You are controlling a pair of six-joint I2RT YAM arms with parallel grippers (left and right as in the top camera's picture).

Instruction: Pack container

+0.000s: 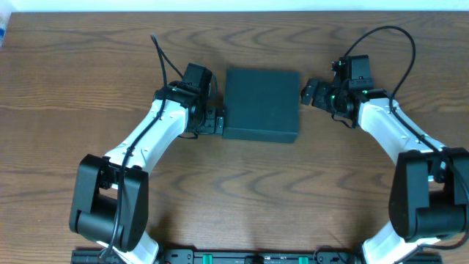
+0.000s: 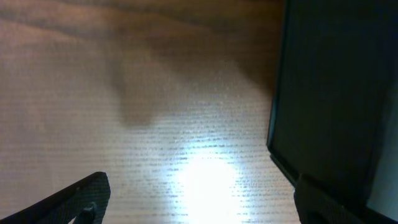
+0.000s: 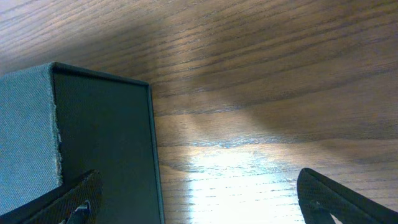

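Observation:
The container (image 1: pixel 261 105) is a dark green-black square box with its lid down, lying flat at the middle of the wooden table (image 1: pixel 88 81). My left gripper (image 1: pixel 217 122) sits low at the box's left side near its front corner, jaws open. In the left wrist view the left gripper (image 2: pixel 199 208) has only bare wood between its fingertips (image 2: pixel 84 198), and the container (image 2: pixel 339 93) fills the right. My right gripper (image 1: pixel 308 93) stands open at the box's right side near the far corner. In the right wrist view the right gripper (image 3: pixel 199 202) straddles a vertical edge of the container (image 3: pixel 106 137).
The table's far edge runs along the top of the overhead view, with a pale object (image 1: pixel 2 33) cut off at its left end. Both arm bases (image 1: pixel 110 213) stand at the near edge.

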